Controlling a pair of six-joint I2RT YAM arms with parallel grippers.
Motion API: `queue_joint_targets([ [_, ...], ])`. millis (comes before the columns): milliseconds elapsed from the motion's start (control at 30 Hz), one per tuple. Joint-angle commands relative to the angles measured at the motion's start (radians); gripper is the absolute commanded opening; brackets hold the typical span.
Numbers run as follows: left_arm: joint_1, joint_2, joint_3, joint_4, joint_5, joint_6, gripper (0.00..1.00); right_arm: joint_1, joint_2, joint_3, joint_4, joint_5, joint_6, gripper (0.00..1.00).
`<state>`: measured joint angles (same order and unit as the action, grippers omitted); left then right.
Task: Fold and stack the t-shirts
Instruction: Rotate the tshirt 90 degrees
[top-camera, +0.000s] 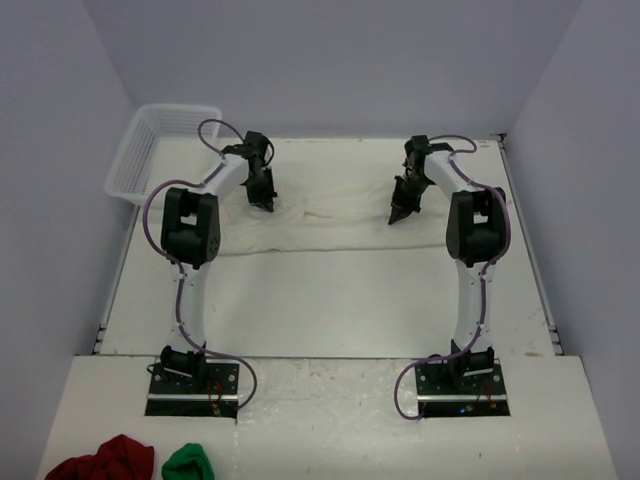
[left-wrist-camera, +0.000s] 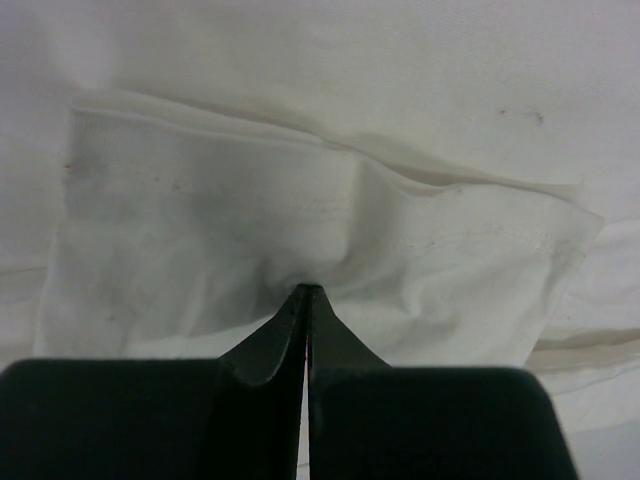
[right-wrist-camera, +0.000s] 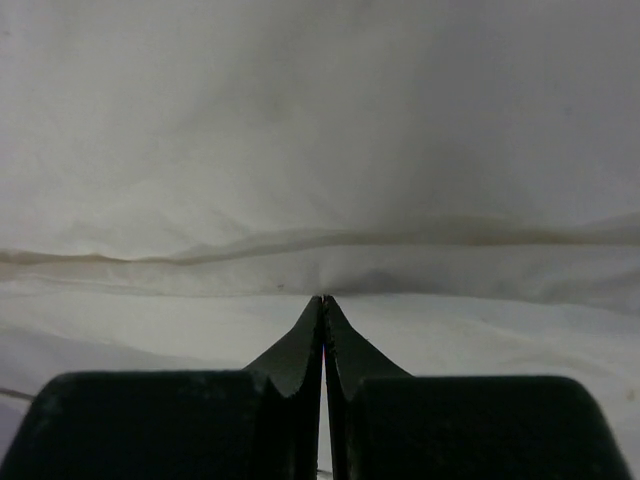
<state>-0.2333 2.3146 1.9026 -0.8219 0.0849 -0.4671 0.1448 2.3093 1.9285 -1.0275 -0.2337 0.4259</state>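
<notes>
- An off-white t-shirt (top-camera: 330, 215) lies spread across the far half of the worktop (top-camera: 340, 300), between both arms.
- The left gripper (top-camera: 268, 204), fingers together, pinches puckered cloth at a hemmed flap.
- The right gripper (top-camera: 397, 217), likewise closed, only brushes over a creased fold.
- A white basket (top-camera: 150, 150) sits at the far-left corner.
</notes>
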Motion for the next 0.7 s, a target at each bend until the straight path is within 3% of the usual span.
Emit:
queue_joint_targets([
  [0, 0.011, 0.046, 0.016, -0.026, -0.002, 0.028, 0.00, 0.016, -0.043, -0.025, -0.063, -0.074, 0.071, 0.00],
  [400, 0.012, -0.029, -0.017, -0.020, 0.012, 0.041, 0.00, 0.078, -0.132, -0.299, 0.116, -0.089, 0.122, 0.00],
  [667, 0.034, 0.063, 0.084, -0.060, 0.003, 0.082, 0.01, 0.104, -0.234, -0.526, 0.224, -0.084, 0.154, 0.00],
])
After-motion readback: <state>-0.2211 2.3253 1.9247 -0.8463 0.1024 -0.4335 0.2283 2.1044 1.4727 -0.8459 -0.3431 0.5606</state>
